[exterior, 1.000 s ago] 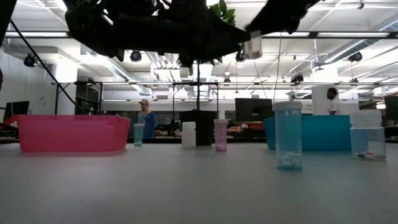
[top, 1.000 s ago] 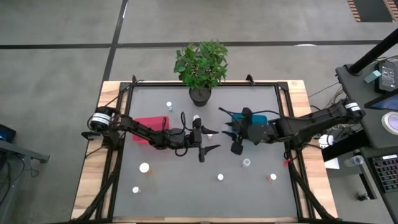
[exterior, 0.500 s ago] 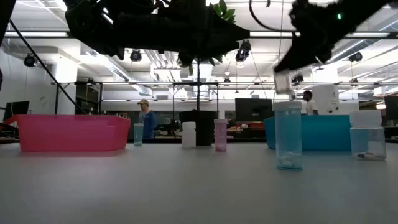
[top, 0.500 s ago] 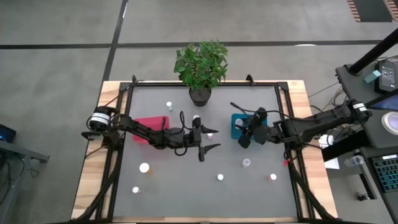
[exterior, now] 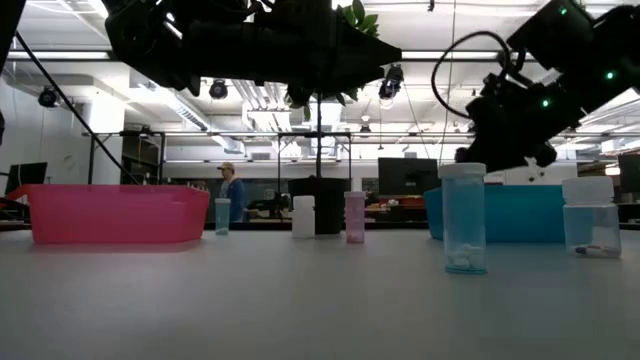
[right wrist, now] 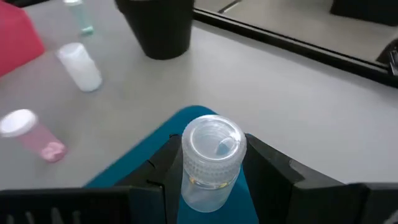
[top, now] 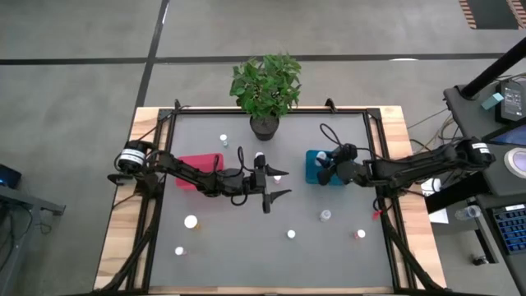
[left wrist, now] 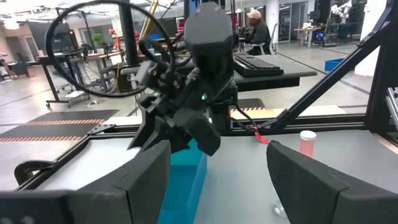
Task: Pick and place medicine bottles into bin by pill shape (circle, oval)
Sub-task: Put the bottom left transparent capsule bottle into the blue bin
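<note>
My right gripper (top: 323,165) is shut on a clear medicine bottle with a white ribbed cap (right wrist: 212,160), over the teal-blue bin (top: 313,157), which also shows in the low view (exterior: 520,215). My left gripper (top: 278,185) hangs open and empty over the table's middle, right of the red bin (top: 197,168). Other bottles stand upright on their bases on the table: one near the far edge (top: 223,138), two beside my left gripper (top: 260,156), several toward the near edge (top: 325,215). My right gripper pinches the bottle between its two fingers (right wrist: 268,167), which lie on opposite sides of the body just below the cap (right wrist: 210,185). The bottle is lifted clear above the teal-blue bin (right wrist: 149,158), its cap top facing the wrist camera.
A black pot with a green plant (top: 265,123) stands at the far edge. Bottles stand near the front at the left (top: 191,221), (top: 179,251) and at the right (top: 291,234), (top: 360,234). In the low view a clear blue bottle (exterior: 463,218) stands before the teal-blue bin.
My right gripper has carried the bottle toward the table's far and right edges, from the table's middle to over the teal-blue bin, and has come down. It has stayed shut on the bottle. My left arm has kept still.
</note>
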You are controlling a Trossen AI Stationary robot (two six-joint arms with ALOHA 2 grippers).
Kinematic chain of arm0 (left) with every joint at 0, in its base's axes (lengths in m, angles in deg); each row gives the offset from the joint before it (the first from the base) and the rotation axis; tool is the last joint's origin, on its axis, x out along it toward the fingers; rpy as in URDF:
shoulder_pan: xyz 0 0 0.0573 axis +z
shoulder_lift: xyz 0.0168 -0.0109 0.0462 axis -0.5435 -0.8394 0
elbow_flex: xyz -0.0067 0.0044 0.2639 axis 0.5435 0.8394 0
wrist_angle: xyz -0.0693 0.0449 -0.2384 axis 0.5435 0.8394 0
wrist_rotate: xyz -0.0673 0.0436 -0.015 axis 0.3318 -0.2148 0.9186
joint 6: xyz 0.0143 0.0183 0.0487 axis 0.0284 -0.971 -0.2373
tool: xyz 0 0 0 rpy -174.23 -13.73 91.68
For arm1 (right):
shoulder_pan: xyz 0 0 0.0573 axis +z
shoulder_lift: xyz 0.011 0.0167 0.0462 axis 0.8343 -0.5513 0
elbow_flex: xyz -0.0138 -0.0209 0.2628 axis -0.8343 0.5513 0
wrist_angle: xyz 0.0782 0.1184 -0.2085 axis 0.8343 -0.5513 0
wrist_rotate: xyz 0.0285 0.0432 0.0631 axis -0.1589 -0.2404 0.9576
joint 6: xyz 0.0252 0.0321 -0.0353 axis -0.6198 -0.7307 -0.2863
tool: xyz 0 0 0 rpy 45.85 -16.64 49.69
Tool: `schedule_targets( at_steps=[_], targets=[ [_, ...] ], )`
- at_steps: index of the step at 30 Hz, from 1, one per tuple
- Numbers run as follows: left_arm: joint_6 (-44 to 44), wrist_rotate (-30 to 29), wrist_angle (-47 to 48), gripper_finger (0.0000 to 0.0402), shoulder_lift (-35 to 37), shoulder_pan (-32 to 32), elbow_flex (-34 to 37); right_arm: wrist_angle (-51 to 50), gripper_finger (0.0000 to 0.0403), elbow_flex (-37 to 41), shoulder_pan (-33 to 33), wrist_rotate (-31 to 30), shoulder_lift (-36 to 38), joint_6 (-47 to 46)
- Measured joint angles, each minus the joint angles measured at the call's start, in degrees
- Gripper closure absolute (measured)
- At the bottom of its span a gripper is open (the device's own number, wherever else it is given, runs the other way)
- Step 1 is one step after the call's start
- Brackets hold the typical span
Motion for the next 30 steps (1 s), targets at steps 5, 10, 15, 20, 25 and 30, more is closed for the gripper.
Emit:
schedule_targets(
  at_steps=[5,10,15,20,25,30],
  targets=[
    [0.12,-0.02,0.01,0.0155,0.00,0.04,-0.02,4.15,0.0268,1.80,-1.19,0.39,-1.73,0.01],
    [0.12,-0.02,0.01,0.0155,0.00,0.04,-0.02,7.43,0.0268,3.00,-1.27,0.40,-3.64,-1.97],
    [0.12,-0.02,0.01,0.0155,0.00,0.04,-0.04,8.37,0.0268,2.34,-1.27,0.40,-6.46,-2.99],
    [0.12,-0.02,0.01,0.0155,0.00,0.04,-0.09,8.40,0.0268,0.58,-1.27,0.31,-10.28,-2.36],
    [0.10,-0.02,0.06,0.0155,0.00,0.04,-0.09,8.40,0.0268,-0.82,-1.25,-2.33,-13.66,-1.70],
    [0.08,-0.03,0.10,0.0155,0.00,0.04,-0.09,8.42,0.0268,-2.08,-1.25,-2.68,-15.83,-0.64]
  ],
)
